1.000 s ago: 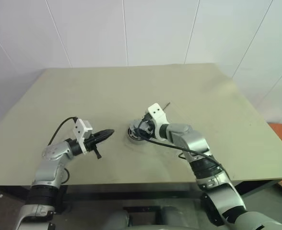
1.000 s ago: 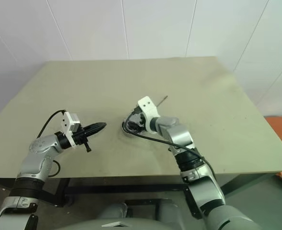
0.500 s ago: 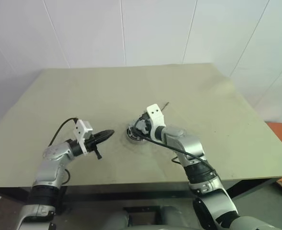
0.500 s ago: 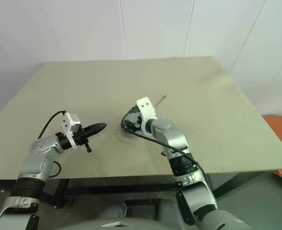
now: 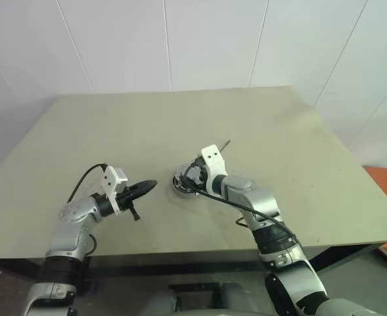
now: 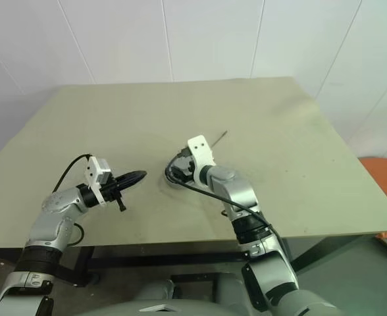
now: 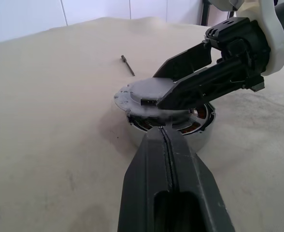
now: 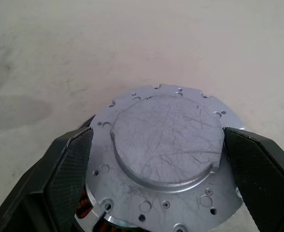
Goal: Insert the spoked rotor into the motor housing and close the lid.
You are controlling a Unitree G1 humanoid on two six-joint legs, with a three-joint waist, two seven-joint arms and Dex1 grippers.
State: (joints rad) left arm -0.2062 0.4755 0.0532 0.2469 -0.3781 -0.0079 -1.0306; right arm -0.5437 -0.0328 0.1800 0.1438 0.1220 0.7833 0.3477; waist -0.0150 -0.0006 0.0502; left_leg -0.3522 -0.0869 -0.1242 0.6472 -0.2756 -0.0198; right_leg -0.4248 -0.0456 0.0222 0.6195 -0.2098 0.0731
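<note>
The motor housing [image 7: 200, 139] stands mid-table, its copper windings [image 8: 86, 206] showing under the lid. The lid [image 8: 166, 145], a scratched silver disc, lies tilted on top of the housing, one side raised above the rim. My right gripper [image 5: 188, 179] is shut on the lid, with one black finger [image 8: 67, 164] against each side of its edge. My left gripper [image 7: 163, 131] is shut and empty; it hovers level just left of the housing and points at it. The spoked rotor is hidden.
A thin dark pin [image 7: 128, 65] lies on the table [image 5: 114, 125] just beyond the housing. The table's front edge runs close below both arms. An orange object [image 5: 386, 183] sits past the table's right edge.
The whole picture has shifted slightly. Both grippers, the lid and the housing keep their places.
</note>
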